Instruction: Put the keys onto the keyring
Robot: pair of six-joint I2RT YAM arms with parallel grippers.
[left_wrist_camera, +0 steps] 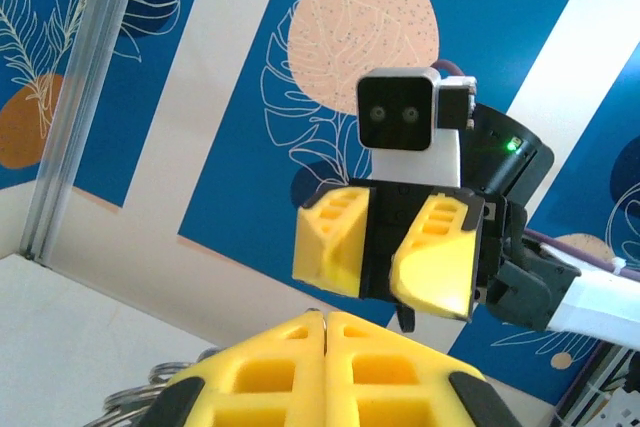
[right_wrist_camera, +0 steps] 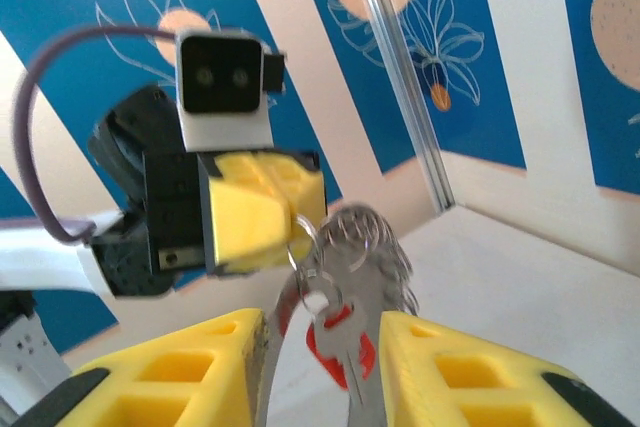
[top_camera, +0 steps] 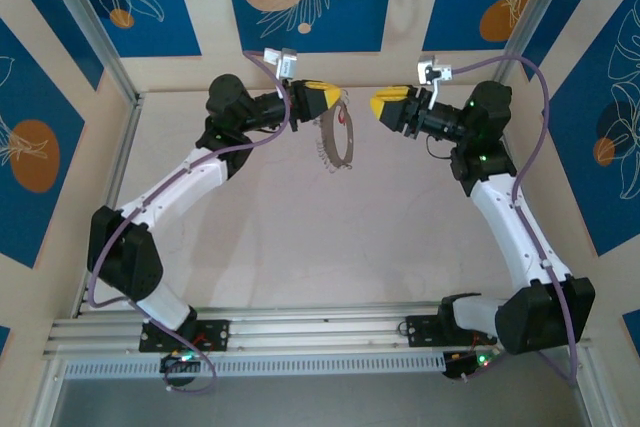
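Silvery keyring hangs vertically from left fingers, key pointing down.

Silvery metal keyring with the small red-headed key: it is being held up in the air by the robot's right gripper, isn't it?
No. The silvery metal keyring with the small red-headed key is held up in the air by the robot's left gripper instead. The right wrist view shows it pinched in that shut gripper.
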